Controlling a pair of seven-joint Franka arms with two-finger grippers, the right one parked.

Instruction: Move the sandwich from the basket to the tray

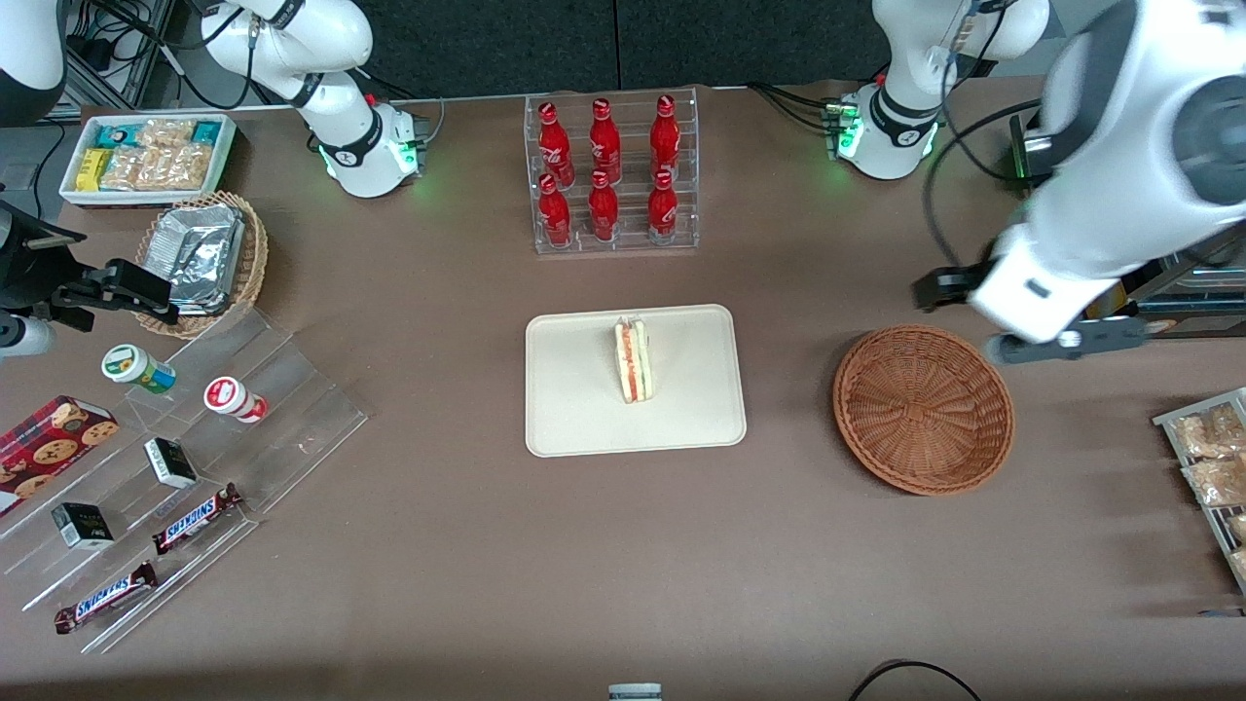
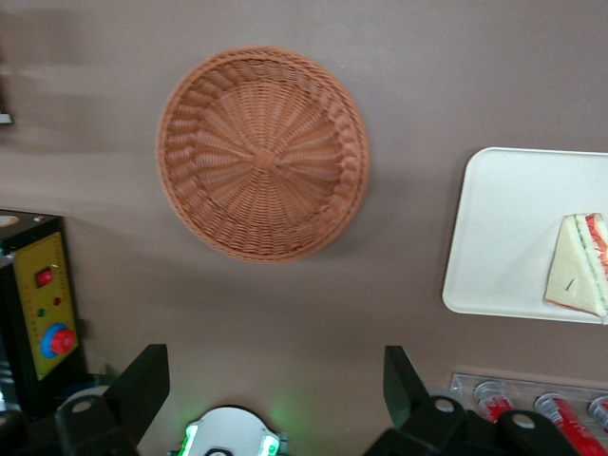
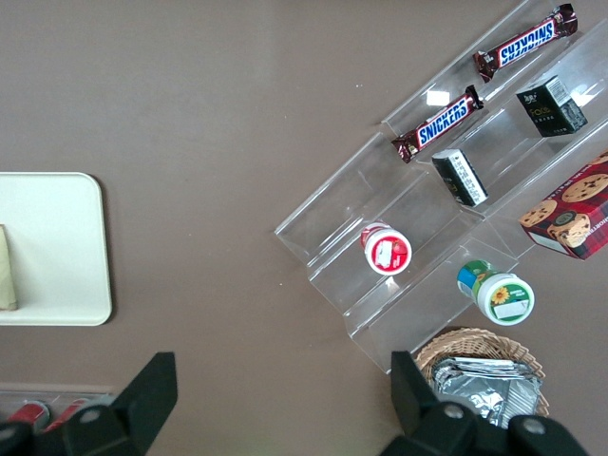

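The sandwich point(image 1: 633, 360) stands on its edge on the cream tray point(image 1: 584, 409), near the tray's middle, with its red and pale filling facing up. The reddish-brown wicker basket point(image 1: 923, 409) sits beside the tray toward the working arm's end and holds nothing. My left gripper point(image 1: 983, 316) hangs high above the table, over the basket's rim farther from the front camera. In the left wrist view the gripper point(image 2: 274, 385) is open and holds nothing, with the basket point(image 2: 263, 154), the tray point(image 2: 503, 228) and the sandwich point(image 2: 578, 264) all in sight.
A clear rack of red bottles point(image 1: 613, 175) stands farther from the front camera than the tray. A stepped acrylic shelf point(image 1: 195, 458) with snacks, a tan basket of foil packets point(image 1: 204, 258) and a white bin point(image 1: 146, 156) lie toward the parked arm's end. A rack of snack packets point(image 1: 1207, 467) lies at the working arm's end.
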